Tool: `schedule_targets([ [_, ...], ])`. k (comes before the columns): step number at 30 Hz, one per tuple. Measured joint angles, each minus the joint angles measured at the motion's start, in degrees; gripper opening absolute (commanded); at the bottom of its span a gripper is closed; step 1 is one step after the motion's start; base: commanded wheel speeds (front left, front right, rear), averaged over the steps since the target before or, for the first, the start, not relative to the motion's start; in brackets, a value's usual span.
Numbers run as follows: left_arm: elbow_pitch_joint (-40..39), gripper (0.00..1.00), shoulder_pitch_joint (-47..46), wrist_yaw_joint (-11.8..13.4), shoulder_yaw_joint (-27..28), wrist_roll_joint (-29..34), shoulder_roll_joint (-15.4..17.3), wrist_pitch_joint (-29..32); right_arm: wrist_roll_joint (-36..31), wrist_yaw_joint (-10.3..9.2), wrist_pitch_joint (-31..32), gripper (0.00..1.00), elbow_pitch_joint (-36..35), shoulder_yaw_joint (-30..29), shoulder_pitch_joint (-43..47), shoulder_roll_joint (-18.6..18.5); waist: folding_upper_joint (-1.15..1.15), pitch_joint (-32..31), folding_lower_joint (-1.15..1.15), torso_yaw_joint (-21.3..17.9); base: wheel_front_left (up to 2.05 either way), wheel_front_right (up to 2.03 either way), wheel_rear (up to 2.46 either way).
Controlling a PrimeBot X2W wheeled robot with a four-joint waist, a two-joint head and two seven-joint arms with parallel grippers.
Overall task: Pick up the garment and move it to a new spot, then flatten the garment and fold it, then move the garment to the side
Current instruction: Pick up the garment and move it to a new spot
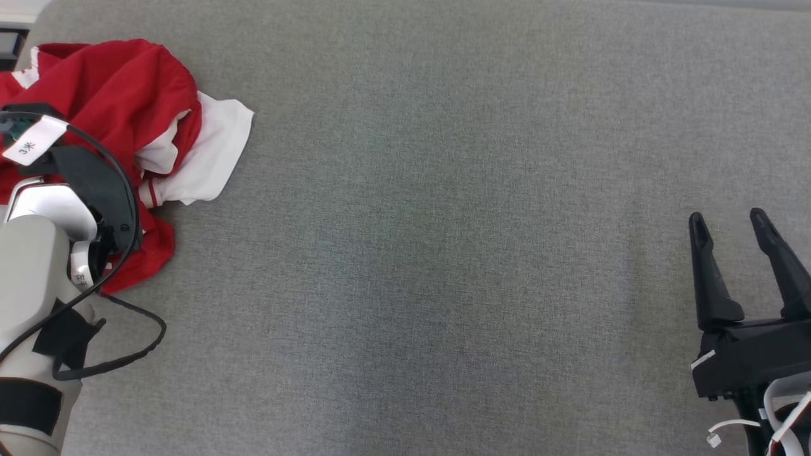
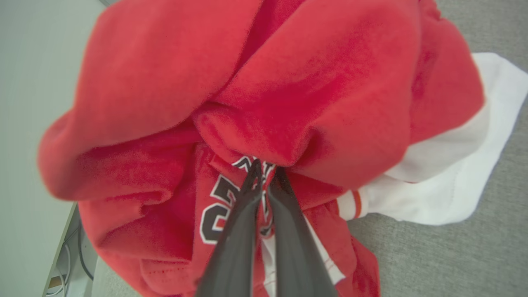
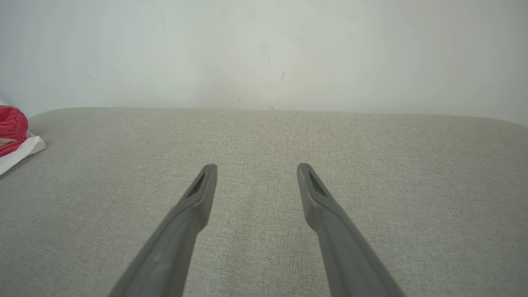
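Note:
The garment is a crumpled red and white jersey lying at the far left of the grey table. My left arm reaches over it, so its fingers are hidden in the head view. In the left wrist view my left gripper is shut on a red fold of the garment, the fingertips buried under the cloth beside black and white lettering. A white sleeve spreads to the right. My right gripper stands open at the lower right, far from the cloth, with nothing between its fingers.
The grey fabric surface stretches wide between the two arms. A pale wall rises behind the table's far edge. A black cable loops off my left forearm. The table's left edge runs close beside the garment.

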Motion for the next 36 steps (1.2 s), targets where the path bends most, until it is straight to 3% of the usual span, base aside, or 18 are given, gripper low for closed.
schedule_targets([
  [14,2.56,0.0,-4.42,0.2,-2.99,4.0,-0.6,-4.67,0.12,0.0,0.75,1.0,6.58,1.65,-1.84,4.12,-0.01,-7.24,0.0,1.14,0.0,0.0,0.0],
  [18,2.47,0.0,-6.2,-0.73,-4.23,4.52,-1.45,-6.94,1.08,0.0,0.05,1.0,8.75,1.9,-2.05,5.47,-0.01,-10.29,-0.01,1.28,0.0,0.0,0.0],
  [24,0.91,0.0,-7.13,-3.27,-6.79,5.33,-5.14,-11.44,2.18,0.0,-1.43,1.0,11.44,2.19,-0.9,7.53,-0.01,-15.14,-0.01,1.01,0.0,0.0,0.0],
  [29,-0.53,0.0,-6.96,-5.33,-7.66,5.31,-6.02,-14.01,2.56,0.0,-2.1,1.0,12.88,2.87,0.26,8.37,-0.02,-18.32,-0.02,0.15,0.0,0.0,0.0],
  [36,-6.53,0.0,-4.47,-8.17,-9.75,4.27,-12.54,-16.48,2.58,-0.01,-2.76,1.0,13.16,3.2,3.48,8.73,-0.02,-22.63,-0.01,-3.37,0.0,0.0,0.0],
])
